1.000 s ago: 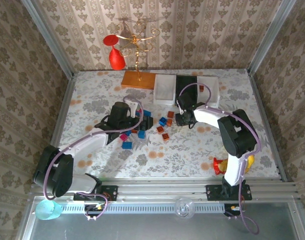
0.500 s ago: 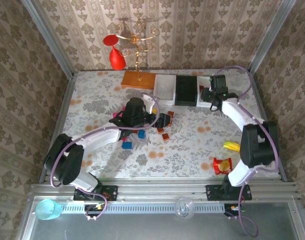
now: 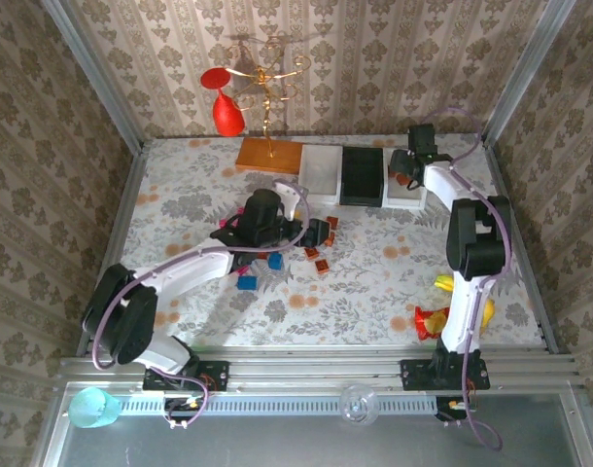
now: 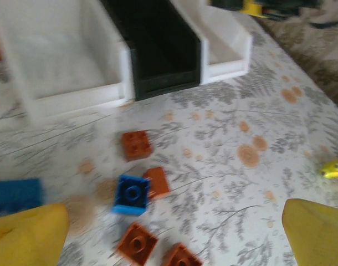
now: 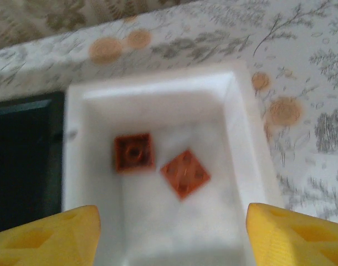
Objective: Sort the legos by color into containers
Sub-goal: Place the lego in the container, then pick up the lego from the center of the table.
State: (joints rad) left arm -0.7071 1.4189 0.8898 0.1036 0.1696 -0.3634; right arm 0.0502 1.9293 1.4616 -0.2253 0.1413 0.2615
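Observation:
Three containers stand in a row at the back: a white tray [image 3: 321, 173], a black tray [image 3: 362, 175] and a second white tray [image 3: 407, 195]. My right gripper [image 3: 405, 179] hangs open over that second white tray [image 5: 241, 138], which holds two orange-brown legos [image 5: 134, 152] [image 5: 185, 173]; nothing is between its yellow fingertips [image 5: 47, 235]. My left gripper [image 3: 319, 231] is wide open and empty above the loose legos in the middle of the table. Under it lie a blue brick [image 4: 131, 194] and several orange-brown bricks [image 4: 136, 144] [image 4: 137, 243]. More blue [image 3: 247, 282] and pink [image 3: 240, 268] bricks lie beside the left arm.
A gold stand [image 3: 262, 83] with a red ornament rises from a flat orange base [image 3: 270, 154] left of the trays. A red-yellow snack packet [image 3: 433, 321] and a yellow object [image 3: 447, 284] lie near the right arm's base. Metal rails edge the table.
My right arm swung from the table's middle back to the right white tray and its jaws opened there. My left gripper moved right, over the loose bricks, still open.

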